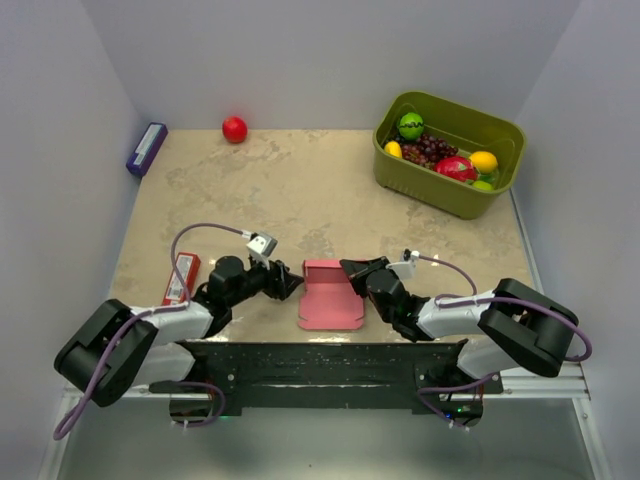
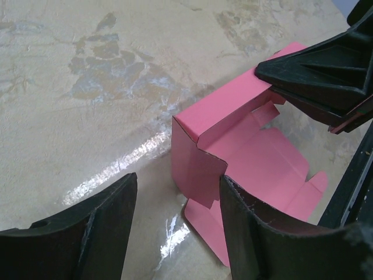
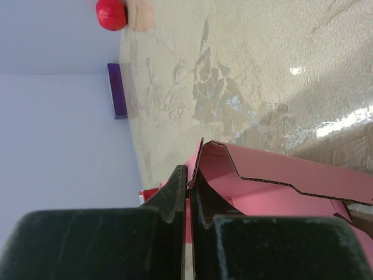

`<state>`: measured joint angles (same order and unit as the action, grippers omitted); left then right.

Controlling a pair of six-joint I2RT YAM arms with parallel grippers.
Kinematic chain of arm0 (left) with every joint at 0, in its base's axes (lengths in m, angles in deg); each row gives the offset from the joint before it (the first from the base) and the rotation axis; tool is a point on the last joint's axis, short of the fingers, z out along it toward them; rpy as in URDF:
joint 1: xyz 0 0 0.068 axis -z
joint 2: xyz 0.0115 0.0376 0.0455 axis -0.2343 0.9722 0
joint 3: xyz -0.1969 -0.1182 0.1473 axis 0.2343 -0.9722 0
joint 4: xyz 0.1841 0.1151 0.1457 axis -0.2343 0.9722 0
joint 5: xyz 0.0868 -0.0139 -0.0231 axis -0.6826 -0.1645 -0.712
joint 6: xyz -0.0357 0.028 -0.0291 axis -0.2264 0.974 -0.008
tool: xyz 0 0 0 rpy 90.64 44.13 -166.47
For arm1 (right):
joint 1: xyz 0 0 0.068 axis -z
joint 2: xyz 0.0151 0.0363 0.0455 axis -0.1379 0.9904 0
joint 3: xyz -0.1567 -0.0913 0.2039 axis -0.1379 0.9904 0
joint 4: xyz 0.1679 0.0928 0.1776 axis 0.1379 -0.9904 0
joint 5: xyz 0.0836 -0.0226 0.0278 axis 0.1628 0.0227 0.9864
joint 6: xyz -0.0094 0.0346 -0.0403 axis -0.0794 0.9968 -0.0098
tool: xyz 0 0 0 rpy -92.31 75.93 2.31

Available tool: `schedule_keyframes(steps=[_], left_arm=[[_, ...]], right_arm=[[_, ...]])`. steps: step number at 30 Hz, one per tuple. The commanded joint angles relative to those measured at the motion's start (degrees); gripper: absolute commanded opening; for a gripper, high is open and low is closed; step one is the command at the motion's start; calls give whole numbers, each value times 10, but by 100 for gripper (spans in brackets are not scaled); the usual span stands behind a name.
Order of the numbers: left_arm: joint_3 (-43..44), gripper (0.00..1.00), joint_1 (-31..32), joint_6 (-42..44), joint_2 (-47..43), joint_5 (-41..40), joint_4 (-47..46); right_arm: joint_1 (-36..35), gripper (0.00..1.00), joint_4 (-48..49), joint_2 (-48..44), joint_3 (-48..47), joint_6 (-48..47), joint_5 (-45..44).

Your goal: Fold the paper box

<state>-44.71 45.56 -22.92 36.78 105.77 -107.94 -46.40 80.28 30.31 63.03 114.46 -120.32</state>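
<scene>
The pink paper box point(image 1: 330, 295) lies partly folded on the table between my two grippers, with its far and left walls raised. My left gripper point(image 1: 291, 283) is open at the box's left side. In the left wrist view the box's upright left flap point(image 2: 198, 166) stands between the open fingers, close to the right finger point(image 2: 259, 233). My right gripper point(image 1: 352, 270) is shut on the box's far wall. In the right wrist view its fingers point(image 3: 178, 189) pinch the pink cardboard edge point(image 3: 201, 154). The right gripper also shows in the left wrist view point(image 2: 326, 73), over the box's far corner.
A red flat packet point(image 1: 181, 277) lies left of the left arm. A green basket point(image 1: 492, 196) of fruit stands at the back right. A red ball point(image 1: 234, 129) and a purple box point(image 1: 146, 149) lie at the back left.
</scene>
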Motion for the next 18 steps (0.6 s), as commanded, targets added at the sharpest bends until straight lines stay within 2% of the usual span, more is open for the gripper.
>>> schedule_keyframes(steps=[1, 13, 18], left_arm=[[-7, 62, 6, 19, 21, 16, -79], [-5, 57, 7, 25, 89, 10, -178], [4, 54, 6, 32, 118, 1, -192]], right_arm=[[-2, 0, -24, 2, 3, -34, -25], [-1, 0, -17, 4, 2, -40, -20], [-2, 0, -13, 5, 2, -42, -19]])
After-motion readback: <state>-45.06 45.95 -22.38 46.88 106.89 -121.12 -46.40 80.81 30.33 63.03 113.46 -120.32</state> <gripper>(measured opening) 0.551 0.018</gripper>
